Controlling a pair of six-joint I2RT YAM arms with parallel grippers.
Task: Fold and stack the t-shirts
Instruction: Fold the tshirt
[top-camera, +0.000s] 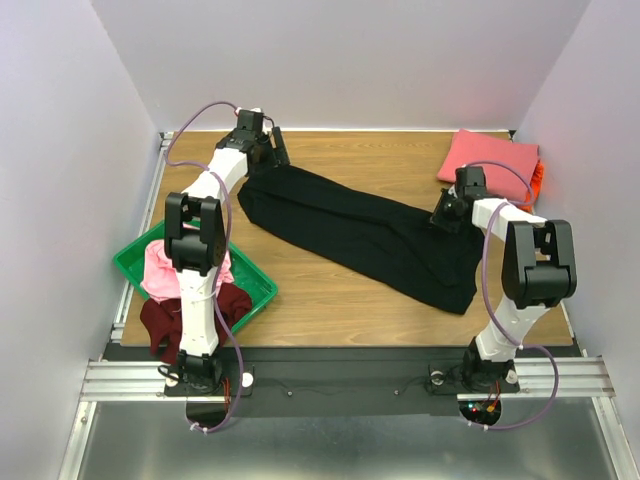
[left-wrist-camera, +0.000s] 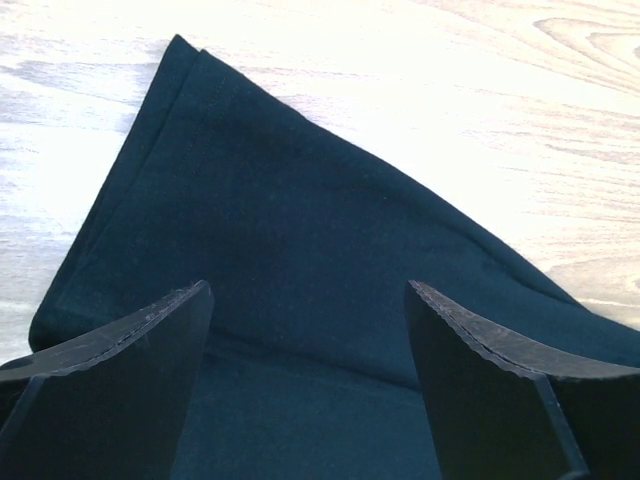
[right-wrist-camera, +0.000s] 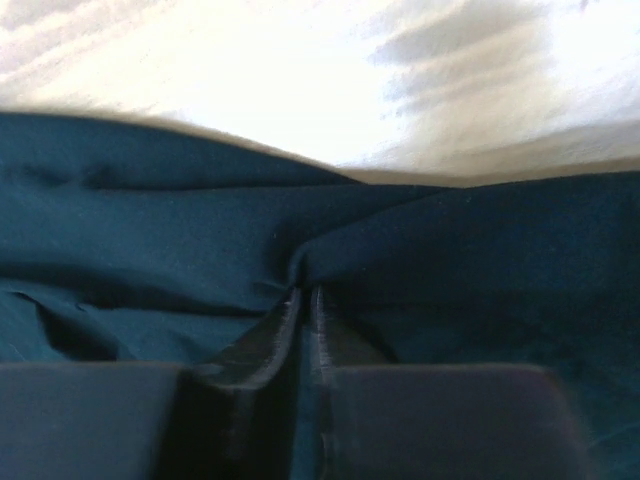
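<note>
A large black t-shirt (top-camera: 360, 235) lies as a long band across the wooden table, from back left to front right. My left gripper (top-camera: 272, 158) hovers over its back-left end, jaws wide apart with only flat black cloth (left-wrist-camera: 300, 260) below and between them. My right gripper (top-camera: 447, 214) is at the shirt's back edge, toward its right end. In the right wrist view its fingers (right-wrist-camera: 305, 300) are pressed together on a pinched fold of the black t-shirt (right-wrist-camera: 200, 230). A folded coral-pink t-shirt (top-camera: 488, 158) lies at the back right, with an orange one (top-camera: 537, 178) showing under it.
A green tray (top-camera: 255, 285) at the front left holds a light pink t-shirt (top-camera: 162, 270). A dark maroon t-shirt (top-camera: 160, 322) hangs over the tray's near edge. White walls close in the table on three sides. Bare wood (top-camera: 330, 300) runs along the front.
</note>
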